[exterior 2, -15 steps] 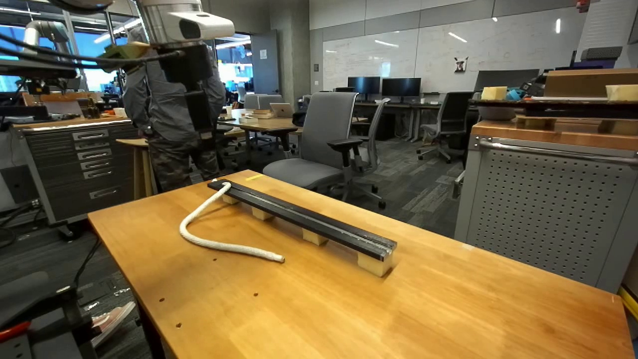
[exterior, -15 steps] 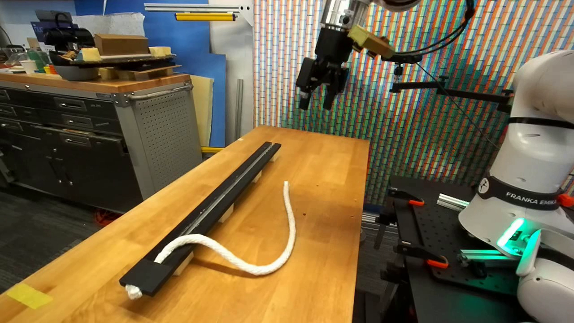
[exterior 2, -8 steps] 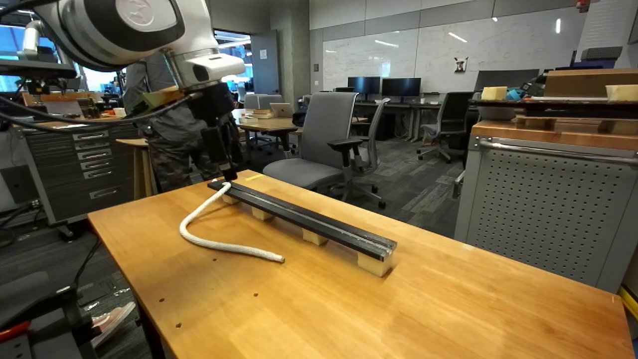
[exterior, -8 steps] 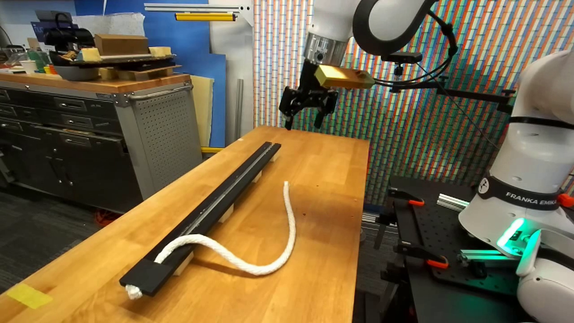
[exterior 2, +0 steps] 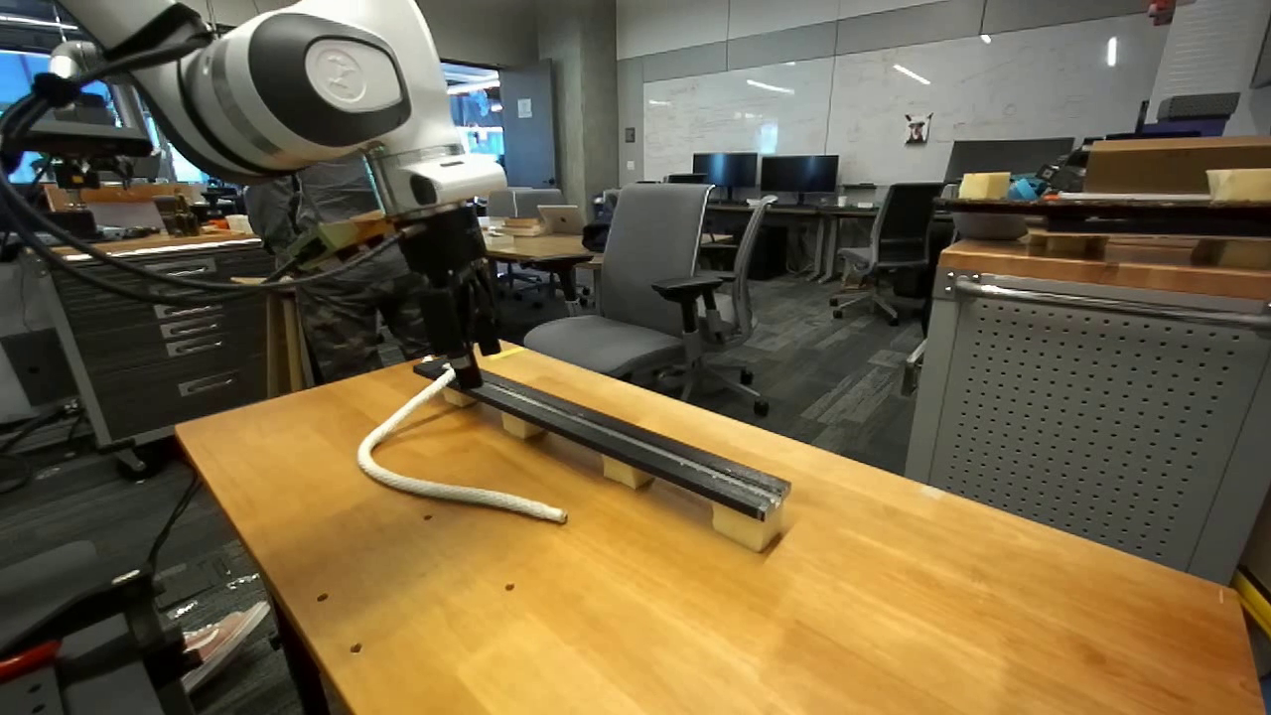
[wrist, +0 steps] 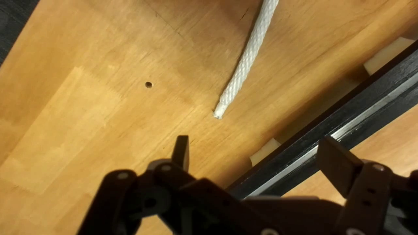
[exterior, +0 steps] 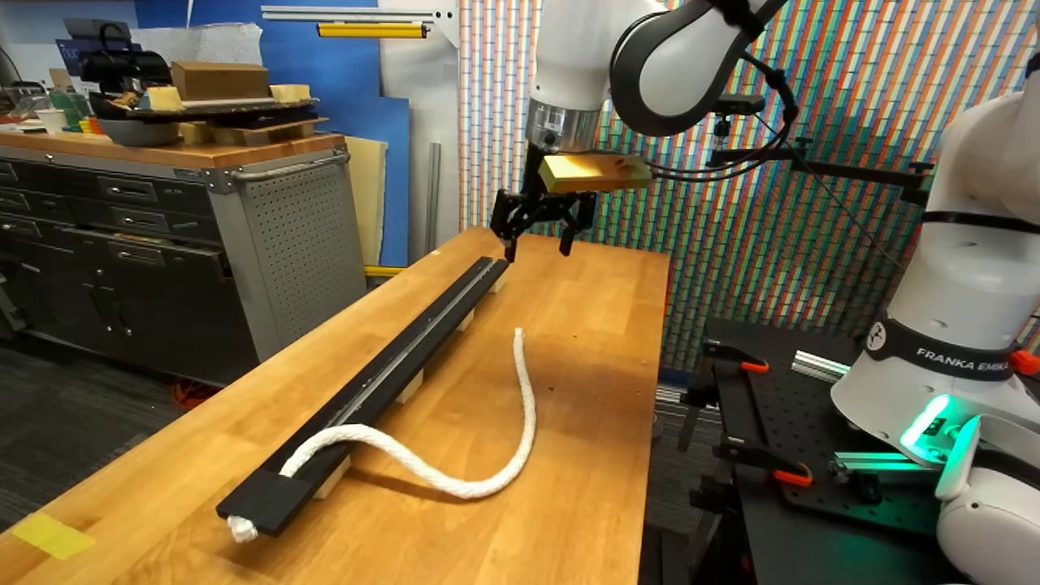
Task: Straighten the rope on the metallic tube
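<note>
**One rope [exterior: 467,488] largely off the metallic tube [exterior: 388,374]; claw [exterior: 538,248] lower than before**

Claw: one, black, its two fingers [wrist: 339,164] spread wide. It has come down since the earlier frames, and in both exterior views one finger now overlaps the tube's outline; how high above the tube it hangs is hard to judge. The wrist view shows one finger over the counter [exterior: 589,309], one over the tube.

Rope: one, white, braided; lies as it did. One end runs into an end of the tube, a white tip showing beyond; the rest curves across the counter, the loose end beside the tube and apart from it.

Tube: one, straight, dark, grooved along its length; unmoved, raised on four pale blocks [exterior 2: 745,526].

Counter: one, wooden, with one strip of yellow tape [exterior: 54,535] near an edge.
</note>
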Controlling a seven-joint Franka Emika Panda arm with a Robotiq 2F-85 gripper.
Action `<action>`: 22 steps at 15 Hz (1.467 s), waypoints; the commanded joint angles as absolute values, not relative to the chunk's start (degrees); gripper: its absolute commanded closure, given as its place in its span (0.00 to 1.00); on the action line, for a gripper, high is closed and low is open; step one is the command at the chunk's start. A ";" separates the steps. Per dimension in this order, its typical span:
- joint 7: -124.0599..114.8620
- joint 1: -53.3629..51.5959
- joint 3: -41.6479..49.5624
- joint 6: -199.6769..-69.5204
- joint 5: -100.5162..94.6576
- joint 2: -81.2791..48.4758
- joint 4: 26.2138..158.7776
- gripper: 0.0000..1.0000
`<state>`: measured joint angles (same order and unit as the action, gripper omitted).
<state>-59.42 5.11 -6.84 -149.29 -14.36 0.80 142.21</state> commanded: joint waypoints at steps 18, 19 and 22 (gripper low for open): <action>-54.48 -2.16 3.21 -151.01 -9.30 -20.00 129.57 0.00; -53.74 -2.01 3.31 -151.60 -8.58 -20.87 129.09 0.00; -50.58 -1.42 2.97 -152.94 -5.06 -23.16 127.81 0.00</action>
